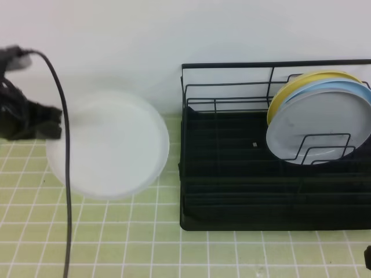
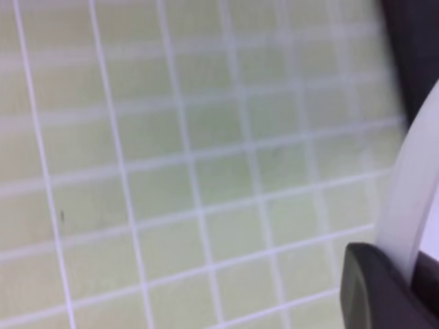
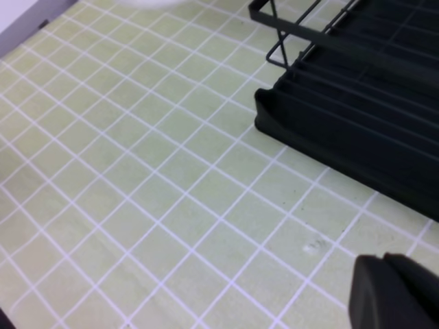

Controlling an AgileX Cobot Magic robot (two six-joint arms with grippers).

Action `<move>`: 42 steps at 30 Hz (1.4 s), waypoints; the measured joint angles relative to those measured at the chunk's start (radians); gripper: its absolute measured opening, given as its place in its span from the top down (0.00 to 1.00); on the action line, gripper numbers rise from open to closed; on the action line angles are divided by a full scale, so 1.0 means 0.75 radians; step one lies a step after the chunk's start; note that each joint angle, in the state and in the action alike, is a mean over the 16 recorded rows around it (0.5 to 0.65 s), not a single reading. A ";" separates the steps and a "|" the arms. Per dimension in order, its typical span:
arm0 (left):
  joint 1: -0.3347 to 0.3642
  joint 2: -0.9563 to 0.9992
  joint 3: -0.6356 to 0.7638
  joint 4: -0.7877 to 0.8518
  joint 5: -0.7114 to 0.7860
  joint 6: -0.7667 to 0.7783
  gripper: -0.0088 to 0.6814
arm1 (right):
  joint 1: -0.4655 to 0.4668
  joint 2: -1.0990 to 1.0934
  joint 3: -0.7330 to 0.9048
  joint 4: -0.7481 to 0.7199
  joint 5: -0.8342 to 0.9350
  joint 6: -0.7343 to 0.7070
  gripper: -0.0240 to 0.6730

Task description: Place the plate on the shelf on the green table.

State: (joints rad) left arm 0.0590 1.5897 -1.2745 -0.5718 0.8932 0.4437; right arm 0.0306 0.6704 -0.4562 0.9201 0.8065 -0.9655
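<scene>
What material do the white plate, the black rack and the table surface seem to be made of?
The plate looks like glossy white ceramic or melamine, smooth and patternless; which one is unclear. The rack appears to be black coated metal wire over a matte, ribbed plastic-like tray. The table shows small pale green tiles with white grout.

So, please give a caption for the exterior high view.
Left hand holds white plate above green table, beside black shelf holding three plates.

Plain white wall (image 1: 116,40) along the worktop's far edge; no marks, no windows. Light even and soft, faint shadow where wall meets tiles. In the right wrist view, a pale strip (image 3: 17,20) borders the tiling at the upper left corner, identity unclear.
</scene>
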 joint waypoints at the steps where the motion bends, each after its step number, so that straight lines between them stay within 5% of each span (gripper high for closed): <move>1: -0.002 -0.021 -0.017 -0.002 0.014 -0.003 0.98 | 0.000 0.000 0.000 0.003 0.003 0.002 0.97; 10: -0.117 -0.154 -0.106 -0.066 0.134 -0.001 0.98 | 0.000 0.000 -0.001 0.215 -0.033 0.018 0.96; 20: -0.491 -0.185 -0.111 0.063 0.126 -0.111 0.98 | 0.000 0.006 -0.012 0.537 -0.144 0.064 0.82; 28: -0.752 -0.185 -0.111 0.185 0.047 -0.194 0.98 | 0.000 0.074 -0.018 0.539 -0.121 0.180 0.67; 42: -0.856 -0.185 -0.111 0.191 0.074 -0.183 0.98 | 0.000 0.256 -0.061 0.436 -0.037 0.266 0.59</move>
State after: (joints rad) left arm -0.5830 1.4512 -1.3579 -0.4289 0.9486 0.3066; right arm 0.0306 0.8625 -0.5023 1.2471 0.7786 -0.7662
